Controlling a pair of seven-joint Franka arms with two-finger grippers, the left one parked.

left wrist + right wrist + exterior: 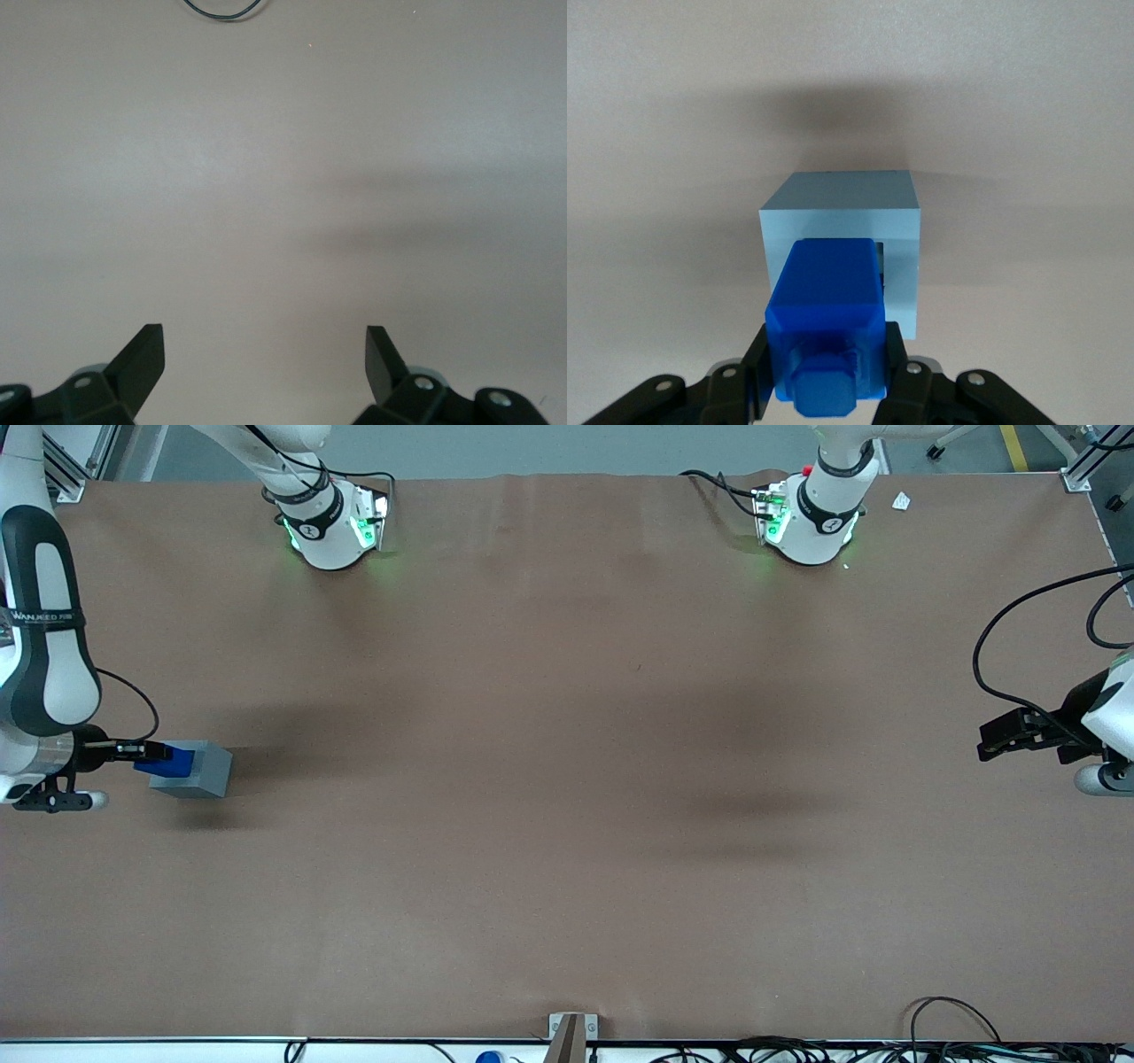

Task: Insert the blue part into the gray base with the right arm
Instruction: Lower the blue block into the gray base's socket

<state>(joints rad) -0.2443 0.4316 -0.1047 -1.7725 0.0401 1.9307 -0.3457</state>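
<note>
From the front, we count one blue part (171, 762) and one gray base (199, 771) above the brown worktop (567, 779), toward the working arm's end. The right arm (40, 646) reaches in low, and its gripper (146, 751) pinches the blue part, which sits at the fingertips, pushed into the gray base.

At the right wrist, we see the gripper (828, 372) with one of its black fingers (757, 372) on each flank of the bright blue part (827, 301). The light gray base (842, 208), a cube, lies just past the fingertips, with a dark socket opening beside the blue part.
</note>
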